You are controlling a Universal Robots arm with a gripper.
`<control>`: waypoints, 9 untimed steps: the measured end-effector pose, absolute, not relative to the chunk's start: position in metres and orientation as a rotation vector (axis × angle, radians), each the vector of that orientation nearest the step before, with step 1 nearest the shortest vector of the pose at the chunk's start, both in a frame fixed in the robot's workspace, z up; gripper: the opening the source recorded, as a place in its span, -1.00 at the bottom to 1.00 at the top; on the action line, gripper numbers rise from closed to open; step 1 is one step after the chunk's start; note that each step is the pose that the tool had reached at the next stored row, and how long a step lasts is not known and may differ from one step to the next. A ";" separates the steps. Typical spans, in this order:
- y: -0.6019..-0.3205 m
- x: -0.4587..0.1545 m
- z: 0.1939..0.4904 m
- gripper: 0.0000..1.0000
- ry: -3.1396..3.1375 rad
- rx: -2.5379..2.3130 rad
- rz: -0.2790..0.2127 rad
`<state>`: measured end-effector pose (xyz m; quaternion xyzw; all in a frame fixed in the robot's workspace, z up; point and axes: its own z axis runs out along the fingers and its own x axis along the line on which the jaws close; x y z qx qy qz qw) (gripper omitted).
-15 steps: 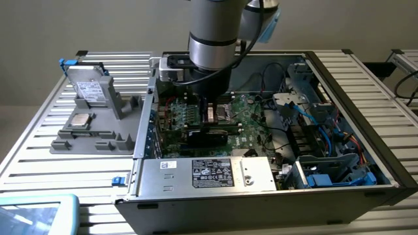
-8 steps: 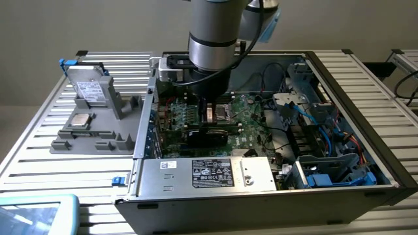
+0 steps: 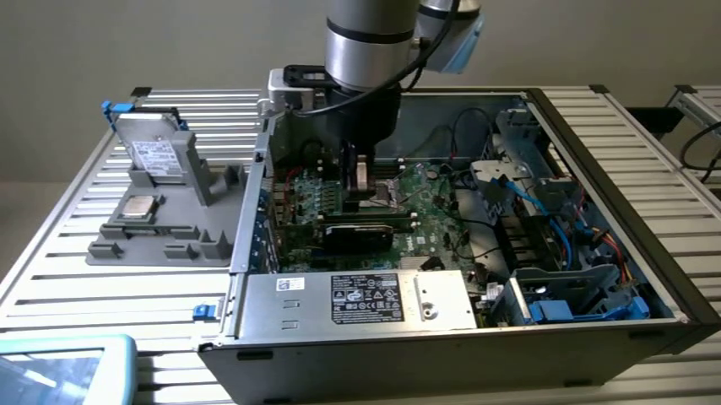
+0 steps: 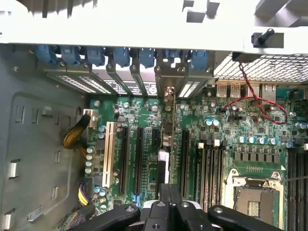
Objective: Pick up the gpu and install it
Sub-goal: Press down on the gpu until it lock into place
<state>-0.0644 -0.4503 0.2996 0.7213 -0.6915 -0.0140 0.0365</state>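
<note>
gpu: thin edge-on card, silver bracket

An open desktop computer case lies on its side on a slatted metal table. Inside, a green motherboard carries several black expansion slots, one white slot, and an empty processor socket. A row of blue retention clips lines the rear bracket edge. A red wire crosses the board. Yellow and black cables enter beside the white slot. A silver power supply with a black label sits at the near edge of the case. Blue drive-bay fittings stand toward the exterior view's right. A grey parts holder on the table, at the exterior view's left, supports a silver labelled drive.
</note>
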 end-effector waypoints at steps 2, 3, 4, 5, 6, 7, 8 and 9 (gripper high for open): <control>-0.450 -0.064 0.309 -0.79 -2.123 2.215 -0.044; -0.450 -0.064 0.311 -0.79 -2.123 2.214 -0.044; -0.450 -0.064 0.312 -0.79 -2.123 2.214 -0.044; -0.450 -0.064 0.311 -0.79 -2.123 2.214 -0.044; -0.450 -0.064 0.312 -0.79 -2.123 2.214 -0.044; -0.450 -0.064 0.312 -0.79 -2.123 2.214 -0.044; -0.450 -0.064 0.312 -0.79 -2.123 2.214 -0.044; -0.450 -0.064 0.312 -0.79 -2.123 2.214 -0.044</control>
